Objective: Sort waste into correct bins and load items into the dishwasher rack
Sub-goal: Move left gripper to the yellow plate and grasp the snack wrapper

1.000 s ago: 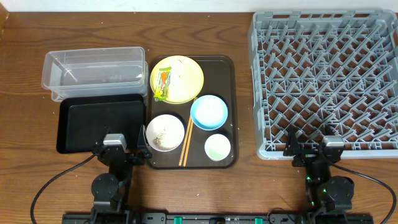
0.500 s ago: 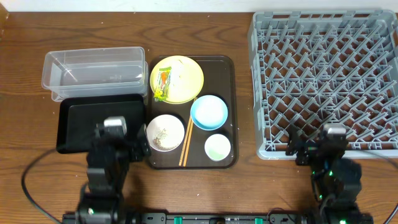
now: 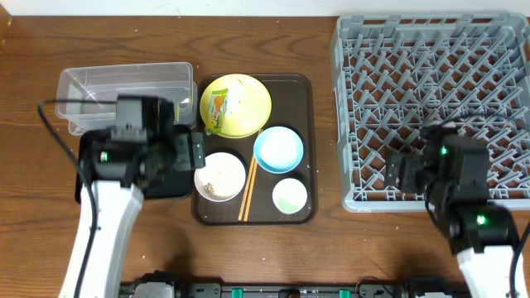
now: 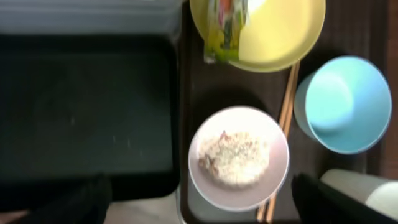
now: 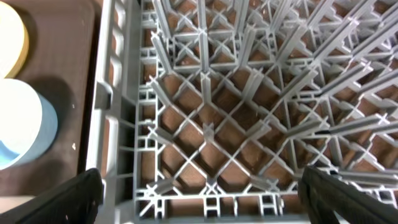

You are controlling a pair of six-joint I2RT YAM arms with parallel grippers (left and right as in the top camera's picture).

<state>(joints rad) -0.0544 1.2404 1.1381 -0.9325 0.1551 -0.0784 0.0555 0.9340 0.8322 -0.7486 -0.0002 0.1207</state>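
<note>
Risk of spilling rice (image 4: pixel 233 155) from smooth white bowl (image 4: pixel 273 183) at near-left corner of brown tray (image 3: pixel 294 91) if tipped early, or fumbling crinkly wrapper (image 3: pixel 217 110) on glossy yellow plate (image 3: pixel 252 108), tray's far side. Left hand (image 3: pixel 192 153) at tray's left edge, right hand (image 3: pixel 396 172) over pegged grey rack (image 3: pixel 431 83) right of tray, both wide open, empty.

Even, bright light overhead; left wrist view is softly blurred.

Left arm (image 3: pixel 101 228) and right arm (image 3: pixel 487 265): black blocky wrists, white lower links, tiny green lights, 1 black cable (image 3: pixel 47 116) on the left.
</note>
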